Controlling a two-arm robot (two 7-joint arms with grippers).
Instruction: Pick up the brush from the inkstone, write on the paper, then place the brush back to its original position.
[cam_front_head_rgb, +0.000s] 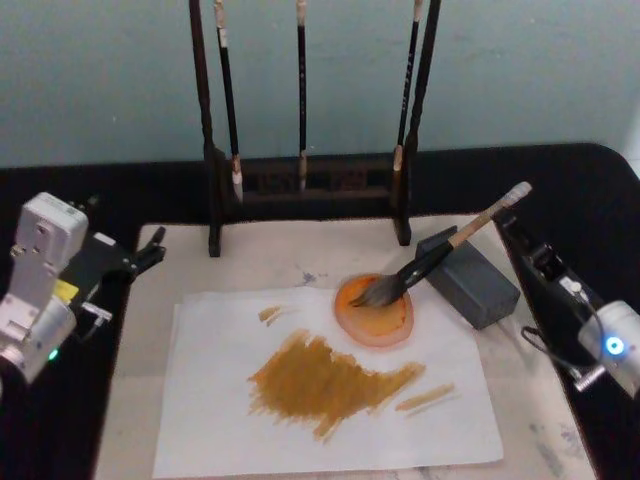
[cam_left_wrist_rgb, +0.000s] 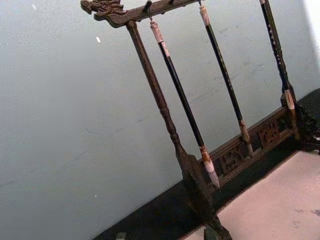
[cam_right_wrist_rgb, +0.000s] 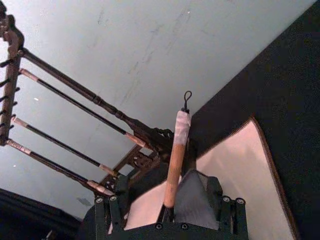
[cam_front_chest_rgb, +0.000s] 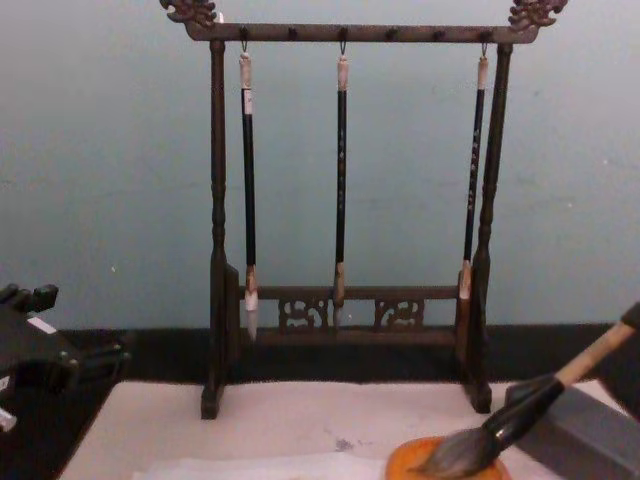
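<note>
The brush (cam_front_head_rgb: 430, 260) lies slanted, its bushy hair tip in the round orange inkstone (cam_front_head_rgb: 385, 325) and its black ferrule propped on a dark grey block (cam_front_head_rgb: 475, 285). In the chest view the brush (cam_front_chest_rgb: 520, 415) slopes down into the inkstone (cam_front_chest_rgb: 420, 462). The white paper (cam_front_head_rgb: 220, 420) carries broad ochre strokes in front of the inkstone. My right gripper (cam_front_head_rgb: 520, 235) sits open by the handle's taped end; in the right wrist view the tan handle (cam_right_wrist_rgb: 175, 160) runs between the widely parted jaws. My left gripper (cam_front_head_rgb: 150, 250) hovers open at the mat's left edge, holding nothing.
A dark wooden brush rack (cam_front_head_rgb: 300, 190) with three thin hanging brushes stands at the back of the cream felt mat (cam_front_head_rgb: 250, 260). The rack (cam_front_chest_rgb: 340, 310) rises tall before a pale blue wall. The black tabletop surrounds the mat.
</note>
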